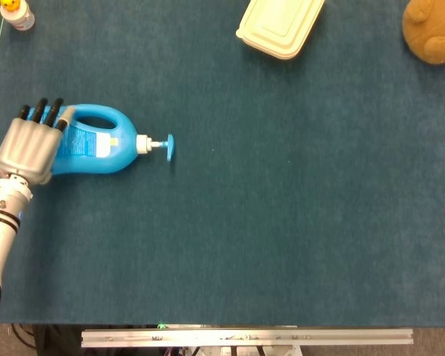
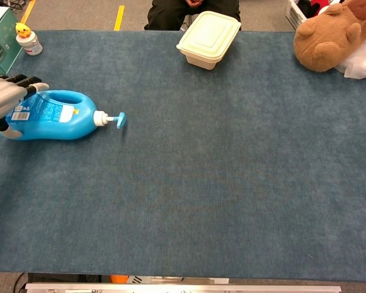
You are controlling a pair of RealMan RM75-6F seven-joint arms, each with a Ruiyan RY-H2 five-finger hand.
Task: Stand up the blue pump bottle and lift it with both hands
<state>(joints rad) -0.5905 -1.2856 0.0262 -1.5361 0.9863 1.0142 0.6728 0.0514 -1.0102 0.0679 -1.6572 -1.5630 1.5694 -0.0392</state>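
While lying flat, blue pump bottle (image 1: 89, 141) | left robot hand (image 1: 28, 147) grips base (table's left edge) | open cloth rightward

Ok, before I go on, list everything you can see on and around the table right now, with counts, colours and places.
pump bottle: one, blue with a white collar and blue pump head, lying on its side at the table's left, pump pointing right.
food box: one, cream, lid on, far edge near the middle.
plush toy: one, brown, far right corner.
plastic bag: one, white, beside the plush toy at the right edge.
small bottle: one, white with a yellow top, far left corner.
carton: one, green and white, left of the small bottle, partly out of frame.
table: one, blue cloth surface.
left hand: one, grey with black fingers, over the bottle's base end.
right hand: not in view.
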